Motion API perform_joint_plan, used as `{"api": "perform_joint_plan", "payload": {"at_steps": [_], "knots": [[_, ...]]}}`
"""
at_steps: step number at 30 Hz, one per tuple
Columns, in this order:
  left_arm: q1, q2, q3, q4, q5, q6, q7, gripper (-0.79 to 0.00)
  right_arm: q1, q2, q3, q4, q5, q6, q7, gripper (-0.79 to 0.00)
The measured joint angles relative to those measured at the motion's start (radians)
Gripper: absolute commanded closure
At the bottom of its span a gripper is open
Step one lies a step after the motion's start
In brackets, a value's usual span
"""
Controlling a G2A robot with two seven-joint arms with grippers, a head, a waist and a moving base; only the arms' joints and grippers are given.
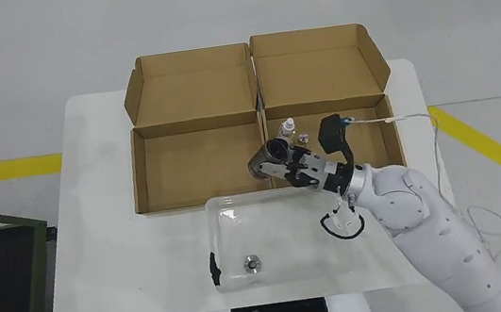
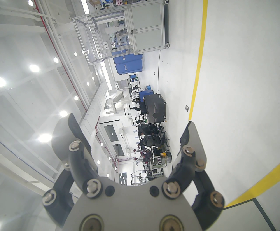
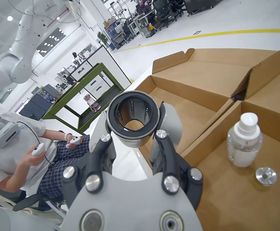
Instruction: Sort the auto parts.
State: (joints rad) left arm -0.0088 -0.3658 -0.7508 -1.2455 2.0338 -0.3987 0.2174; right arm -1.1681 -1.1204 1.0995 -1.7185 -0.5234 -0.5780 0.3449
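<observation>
The right gripper (image 3: 134, 120) was clamped on a ringed metal bearing sleeve (image 3: 136, 139). It held the sleeve above the wall shared by the left box (image 1: 200, 167) and the right box (image 1: 373, 149), at twelve o'clock from the clear tray (image 1: 269, 225). In the right box a small spray bottle (image 3: 244, 142) stood just beside a metal cap (image 3: 265, 176), between one and two o'clock from the sleeve. The left gripper (image 2: 131, 122) faced the hall, its fingers apart around nothing.

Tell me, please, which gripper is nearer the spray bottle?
Right: the right gripper, holding a bearing, hovers beside the bottle; the left gripper faces the hall, away from it.
</observation>
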Motion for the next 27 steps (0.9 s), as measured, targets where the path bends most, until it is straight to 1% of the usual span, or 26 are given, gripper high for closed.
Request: {"api": "perform_joint_plan", "payload": {"at_steps": [6, 14, 27], "knots": [[0.000, 0.000, 0.000, 0.000, 0.000, 0.000, 0.000, -0.785, 0.030, -0.011, -0.037, -0.001, -0.111, 0.050, -0.026, 0.000], [0.000, 0.000, 0.000, 0.000, 0.000, 0.000, 0.000, -0.785, 0.086, -0.030, -0.095, 0.019, -0.220, 0.112, -0.048, 0.000], [0.000, 0.000, 0.000, 0.000, 0.000, 0.000, 0.000, -0.785, 0.209, -0.077, -0.218, 0.115, -0.376, 0.229, -0.053, 0.000]]}}
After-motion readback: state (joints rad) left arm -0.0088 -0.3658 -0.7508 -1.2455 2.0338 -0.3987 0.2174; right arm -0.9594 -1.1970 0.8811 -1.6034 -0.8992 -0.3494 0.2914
